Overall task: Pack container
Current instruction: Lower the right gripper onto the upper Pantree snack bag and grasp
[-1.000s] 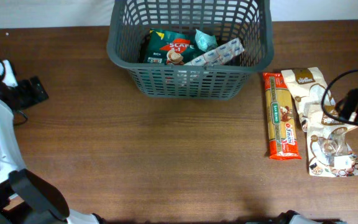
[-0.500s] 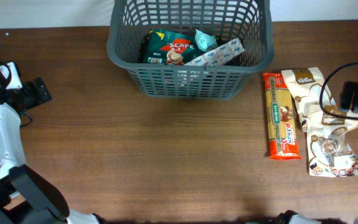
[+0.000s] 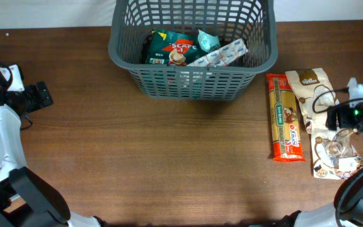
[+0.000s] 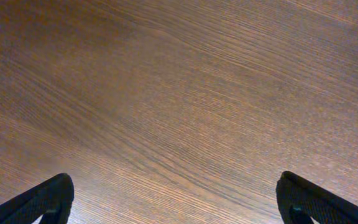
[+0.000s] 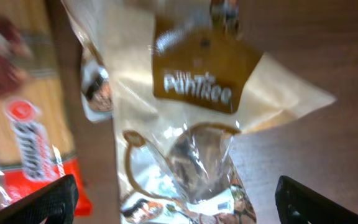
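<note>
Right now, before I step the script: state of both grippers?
Left gripper: open, empty, over bare table.
Right gripper: open, empty, above the cream snack packet.

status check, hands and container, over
Left hand open over the table. Right hand open above the cream packet, nothing gripped. Container holds some packets; pasta pack lies outside it. Nothing blocking the way.

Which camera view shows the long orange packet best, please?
The overhead view: the long orange packet lies whole and uncovered on the table, right of the basket. The right wrist view catches only a blurred part at its left edge; the left wrist view shows none of it.
</note>
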`<state>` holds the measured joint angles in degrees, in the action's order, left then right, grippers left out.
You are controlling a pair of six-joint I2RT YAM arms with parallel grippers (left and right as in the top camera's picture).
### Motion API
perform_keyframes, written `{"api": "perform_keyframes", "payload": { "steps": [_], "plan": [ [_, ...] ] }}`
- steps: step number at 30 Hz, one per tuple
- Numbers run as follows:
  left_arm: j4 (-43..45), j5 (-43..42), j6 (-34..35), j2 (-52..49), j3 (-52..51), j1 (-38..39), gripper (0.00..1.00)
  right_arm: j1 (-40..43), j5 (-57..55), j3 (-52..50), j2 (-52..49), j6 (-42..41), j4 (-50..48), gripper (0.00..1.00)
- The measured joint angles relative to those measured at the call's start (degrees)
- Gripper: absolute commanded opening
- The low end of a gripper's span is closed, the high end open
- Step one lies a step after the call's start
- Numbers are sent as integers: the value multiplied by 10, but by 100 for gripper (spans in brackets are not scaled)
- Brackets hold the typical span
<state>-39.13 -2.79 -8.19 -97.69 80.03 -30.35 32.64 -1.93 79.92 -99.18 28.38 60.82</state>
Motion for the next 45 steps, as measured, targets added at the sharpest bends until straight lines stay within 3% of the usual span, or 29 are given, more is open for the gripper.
{"api": "perform_keyframes", "payload": {
  "steps": [11,21,34,35,36,37,38,41,42,45],
  "plan": [
    [9,13,-15,0,0,0,99,68,0,-69,2,94,-117,99],
    [13,13,-15,0,0,0,99,71,5,-168,2,104,-206,99],
    [13,13,-15,0,0,0,99,71,50,-174,-56,75,-241,99],
    [13,13,-15,0,0,0,99,71,52,-174,-57,74,-245,97],
    [13,13,-15,0,0,0,99,71,54,-175,-58,71,-249,88],
    [13,13,-15,0,0,0,99,71,56,-175,-59,69,-252,73],
    [13,13,-15,0,0,0,99,71,58,-175,-59,66,-255,52],
    [13,13,-15,0,0,0,99,71,66,-175,-59,60,-268,11],
    [13,13,-15,0,0,0,99,71,70,-175,-59,57,-271,4],
    [13,13,-15,0,0,0,99,71,79,-174,-54,38,-283,4]
  ]
}}
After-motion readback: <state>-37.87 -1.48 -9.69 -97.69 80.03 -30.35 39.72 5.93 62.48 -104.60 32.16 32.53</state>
